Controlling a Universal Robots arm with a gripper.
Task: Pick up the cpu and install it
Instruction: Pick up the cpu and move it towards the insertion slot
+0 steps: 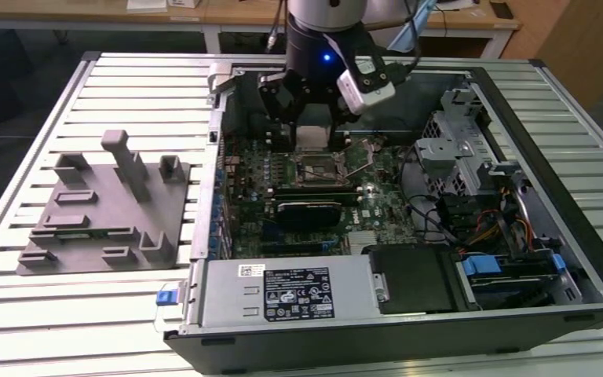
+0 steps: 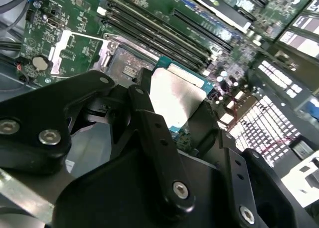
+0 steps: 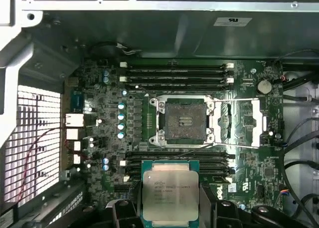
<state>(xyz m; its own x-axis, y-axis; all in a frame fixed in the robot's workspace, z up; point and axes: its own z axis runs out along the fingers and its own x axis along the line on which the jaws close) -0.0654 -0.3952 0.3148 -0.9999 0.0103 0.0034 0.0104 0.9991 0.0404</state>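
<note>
Our gripper (image 3: 170, 213) is clamped on the cpu (image 3: 170, 194). In the exterior view the socket (image 1: 320, 166) lies at its six o'clock, so we'd keep it level and squared.

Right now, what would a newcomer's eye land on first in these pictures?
The silver-topped cpu stands out, clamped on two edges by the gripper and its black jaws, above the green motherboard inside the open computer case. Close by on the board sits the empty socket, its frame open. On the exterior view's left, a grey fixture lies on the slatted table.
</note>
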